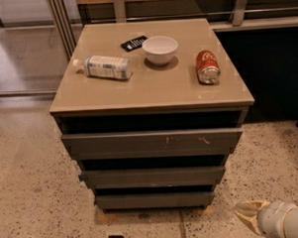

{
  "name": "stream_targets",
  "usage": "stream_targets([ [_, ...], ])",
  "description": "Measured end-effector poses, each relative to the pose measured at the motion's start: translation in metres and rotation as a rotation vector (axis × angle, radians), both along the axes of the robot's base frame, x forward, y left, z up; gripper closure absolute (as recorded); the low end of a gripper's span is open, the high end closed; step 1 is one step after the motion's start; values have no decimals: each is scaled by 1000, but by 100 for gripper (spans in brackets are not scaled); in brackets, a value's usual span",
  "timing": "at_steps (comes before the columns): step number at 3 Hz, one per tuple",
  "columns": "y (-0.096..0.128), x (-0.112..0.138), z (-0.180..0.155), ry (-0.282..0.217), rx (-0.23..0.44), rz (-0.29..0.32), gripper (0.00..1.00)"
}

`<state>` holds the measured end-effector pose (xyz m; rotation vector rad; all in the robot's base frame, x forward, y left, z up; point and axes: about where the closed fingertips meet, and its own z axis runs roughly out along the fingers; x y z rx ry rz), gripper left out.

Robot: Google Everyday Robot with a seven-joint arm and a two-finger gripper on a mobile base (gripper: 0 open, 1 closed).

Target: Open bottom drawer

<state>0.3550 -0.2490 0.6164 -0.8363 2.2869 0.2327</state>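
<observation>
On the cabinet (153,98), a plastic bottle (104,67) is seen lying at the upper left of the frame, with a flat black object (134,42) just right of it. Lower centre, close to the floor, the bottom drawer (155,200) is found shut, the lowest of three grey fronts. No handle is shown, so a hold is best taken over its top lip, in the dark gap above. It is judged rigid and hard-edged, to be drawn straight out. A white bowl (160,49) and a red can (207,67) are set further right. The gripper (252,214) is seen at the lower right corner, apart from the drawer. It is shut.
</observation>
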Motion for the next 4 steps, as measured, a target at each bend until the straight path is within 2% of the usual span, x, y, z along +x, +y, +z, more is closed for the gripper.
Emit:
stream_targets([
  [1, -10, 17, -54, -30, 29, -90, 100],
  [2, -34, 47, -89, -116, 38, -192, 100],
  [3, -43, 69, -135, -133, 107, -247, 100],
  [4, -26, 62, -174, -85, 177, -259, 100],
])
